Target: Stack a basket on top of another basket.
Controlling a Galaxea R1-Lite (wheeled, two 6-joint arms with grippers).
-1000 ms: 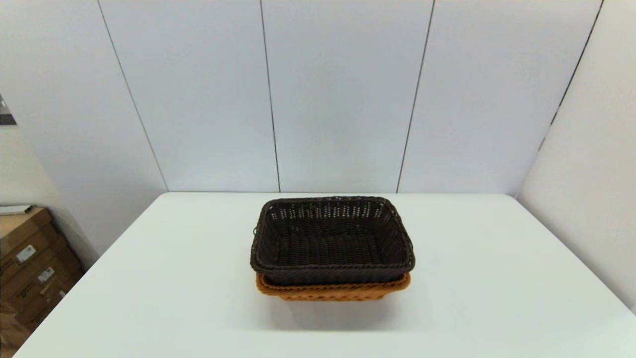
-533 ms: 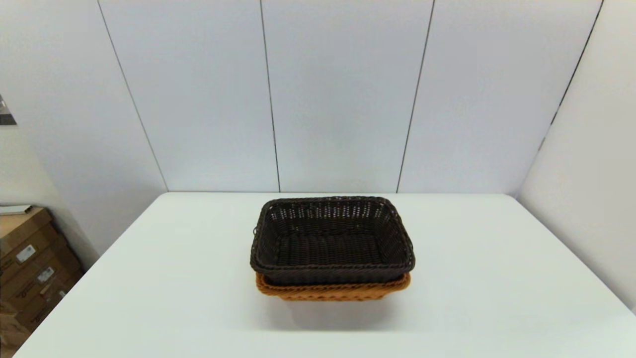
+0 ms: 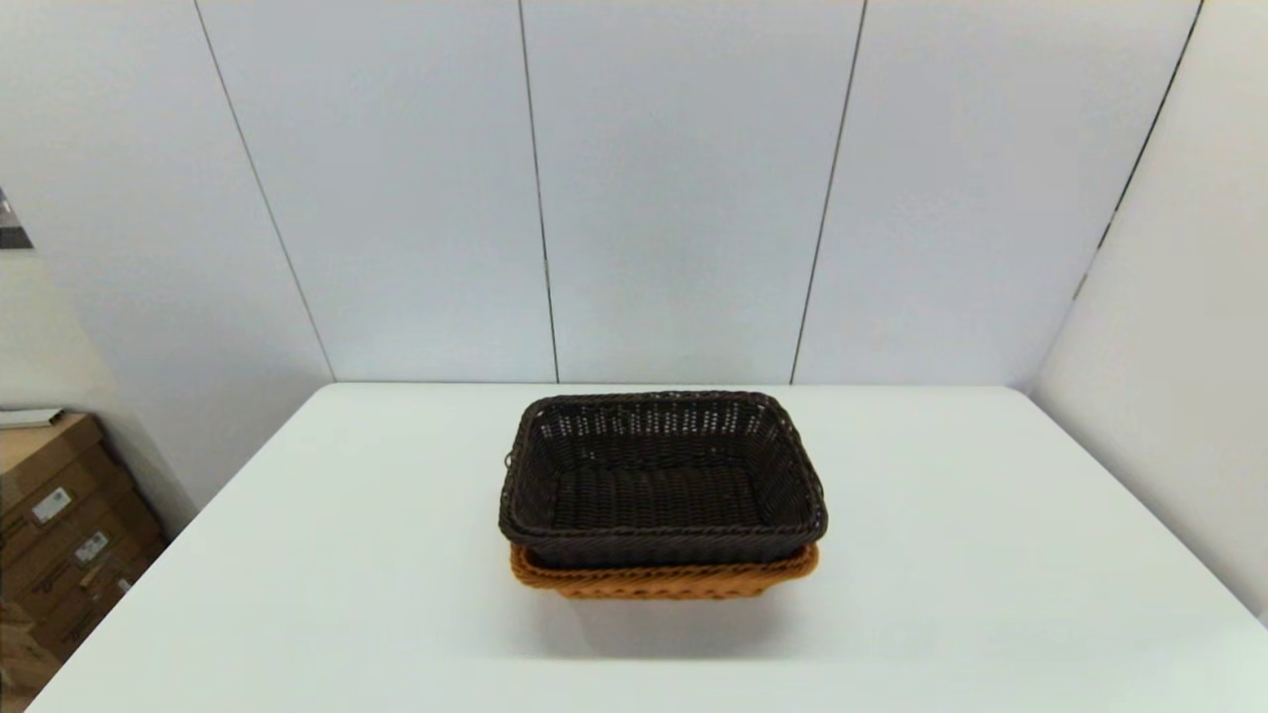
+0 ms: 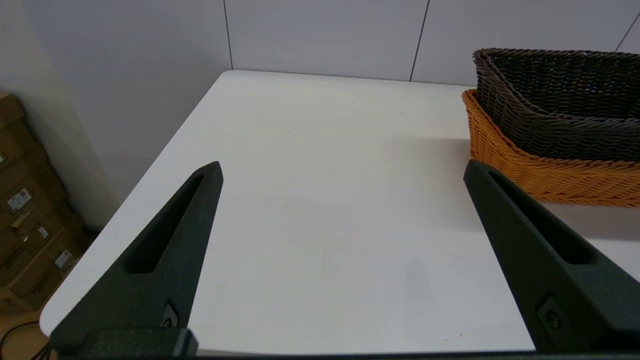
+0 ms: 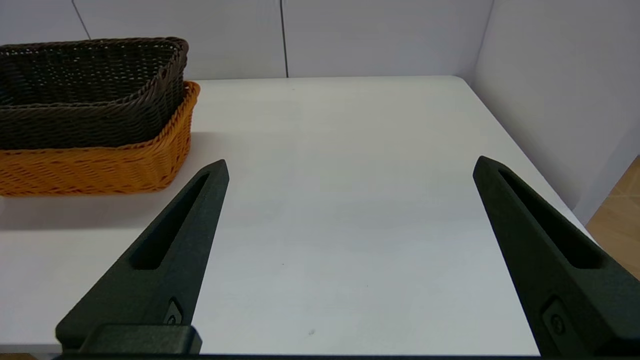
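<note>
Head view: the dark brown wicker basket (image 3: 662, 480) sits nested inside the orange-tan wicker basket (image 3: 664, 579) at the middle of the white table (image 3: 991, 594), no arm showing. Left wrist view: the left gripper (image 4: 342, 170), fingers spread wide and empty, hangs near the stack's left side. Right wrist view: the right gripper (image 5: 350, 167), equally wide and empty, hangs off the stack's right side; the stack looks settled, so the likeliest fault is a careless arm sweep nudging the light baskets askew.

A white tabletop (image 3: 347, 594) is sitting in a corner of pale grey wall panels (image 3: 674, 198), thin dark seams running down between them. Brown cardboard boxes (image 3: 59, 535) are standing stacked beside its left edge, and soft, even light is falling across everything.
</note>
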